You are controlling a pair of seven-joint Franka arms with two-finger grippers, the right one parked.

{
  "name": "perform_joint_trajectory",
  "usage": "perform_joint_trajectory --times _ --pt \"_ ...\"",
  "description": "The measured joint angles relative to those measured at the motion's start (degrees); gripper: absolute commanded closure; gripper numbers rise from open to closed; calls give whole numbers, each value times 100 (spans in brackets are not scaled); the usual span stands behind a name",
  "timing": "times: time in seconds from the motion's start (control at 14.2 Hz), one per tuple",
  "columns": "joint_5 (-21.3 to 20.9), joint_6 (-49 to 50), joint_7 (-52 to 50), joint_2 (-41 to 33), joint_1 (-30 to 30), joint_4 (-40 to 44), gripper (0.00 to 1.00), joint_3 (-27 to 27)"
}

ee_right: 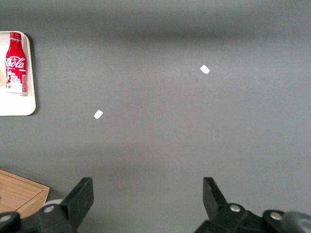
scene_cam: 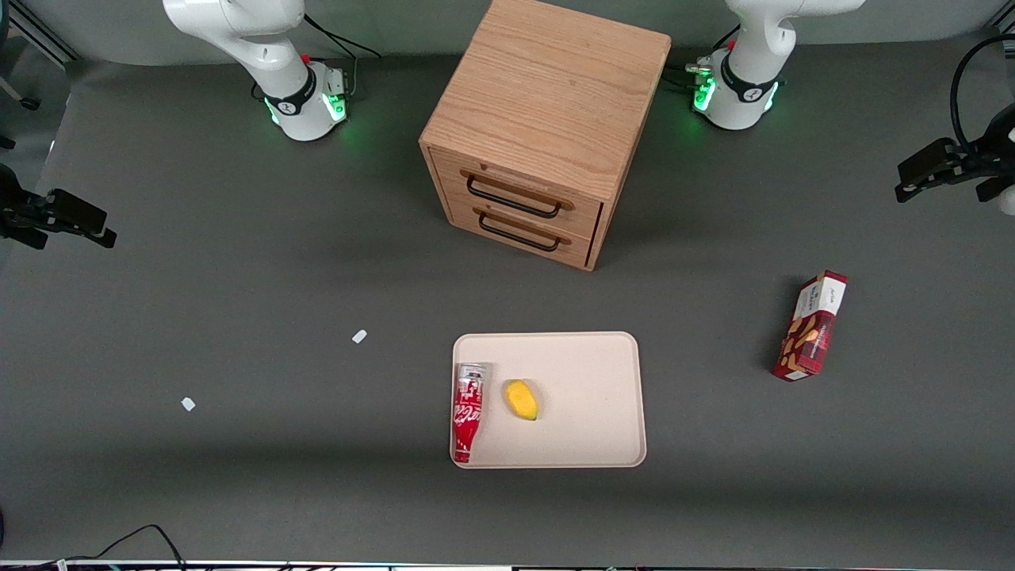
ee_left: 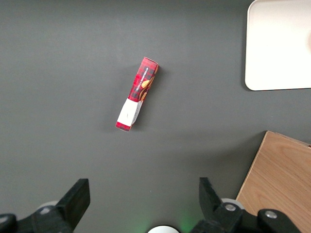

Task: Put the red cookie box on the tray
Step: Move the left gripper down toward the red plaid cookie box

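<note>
Lying apart from the tray [scene_cam: 626, 349], the red cookie box [scene_cam: 811, 326] sits below the gripper [ee_left: 143, 199], fingers [ee_left: 77, 196] wide.

A robotics lab: two white arms bolted to a grey-matted table [scene_cam: 238, 317], and the gripper [ee_left: 141, 206] hanging spread above the mat

white rounded arm [scene_cam: 753, 55], black band, green glowing base; black gripper [ee_left: 143, 201], fingers [ee_left: 77, 196] spread, small screws.
</note>
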State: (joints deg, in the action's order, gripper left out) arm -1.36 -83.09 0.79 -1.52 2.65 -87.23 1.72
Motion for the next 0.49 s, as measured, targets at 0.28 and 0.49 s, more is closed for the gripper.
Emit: perform_joint_trajectory --times 0.28,0.49 --pt "2 -100 0 63 0 -10 0 -3" --pt "2 -387 16 236 0 -210 0 -5"
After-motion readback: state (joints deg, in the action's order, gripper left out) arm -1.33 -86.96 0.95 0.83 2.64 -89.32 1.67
